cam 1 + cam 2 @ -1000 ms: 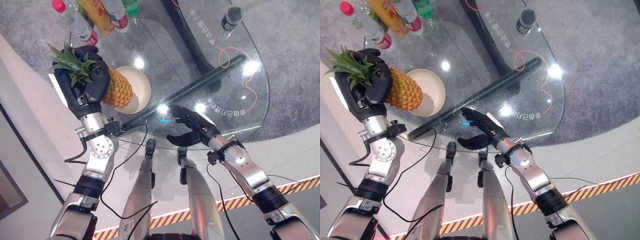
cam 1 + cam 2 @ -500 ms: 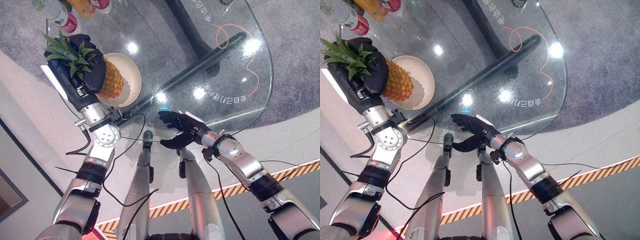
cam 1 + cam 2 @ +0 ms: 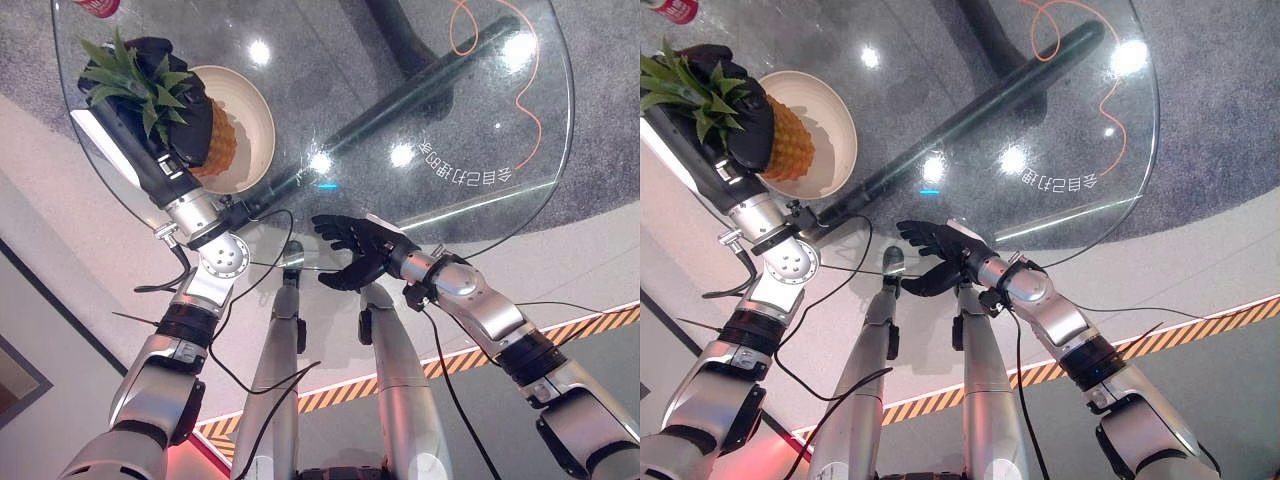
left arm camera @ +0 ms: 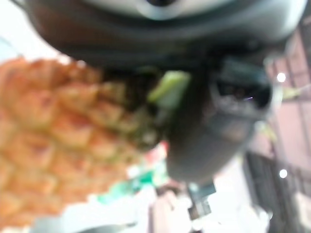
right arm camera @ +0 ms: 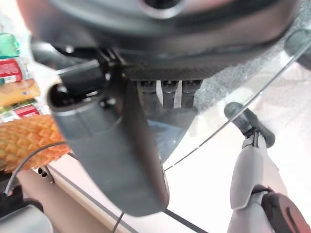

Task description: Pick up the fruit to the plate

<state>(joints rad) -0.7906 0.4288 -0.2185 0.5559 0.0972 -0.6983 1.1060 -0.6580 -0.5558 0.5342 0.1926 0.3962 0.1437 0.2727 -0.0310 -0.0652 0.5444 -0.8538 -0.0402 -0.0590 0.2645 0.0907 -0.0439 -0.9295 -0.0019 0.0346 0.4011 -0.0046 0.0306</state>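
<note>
A pineapple [image 3: 216, 146] with a green leafy crown [image 3: 135, 85] hangs over the cream plate [image 3: 252, 110] at the left of the round glass table [image 3: 470, 130]. My left hand [image 3: 185, 105] is shut on its upper part, just below the crown. Up close, the left wrist view has the pineapple's orange skin [image 4: 53, 141] beside my thumb [image 4: 214, 126]. My right hand [image 3: 362, 248] hovers at the table's near edge, fingers relaxed and holding nothing; its thumb [image 5: 112, 150] fills the right wrist view.
A dark table leg [image 3: 420, 95] runs under the glass. An orange line is printed on the glass table top. A red-capped bottle [image 3: 95, 6] stands at the far left rim. A yellow-black striped line [image 3: 590, 320] marks the floor at the right.
The camera view has shifted, moving the whole scene up. My left hand has carried the pineapple over the plate and lower toward it. The right hand stays at the table's near edge.
</note>
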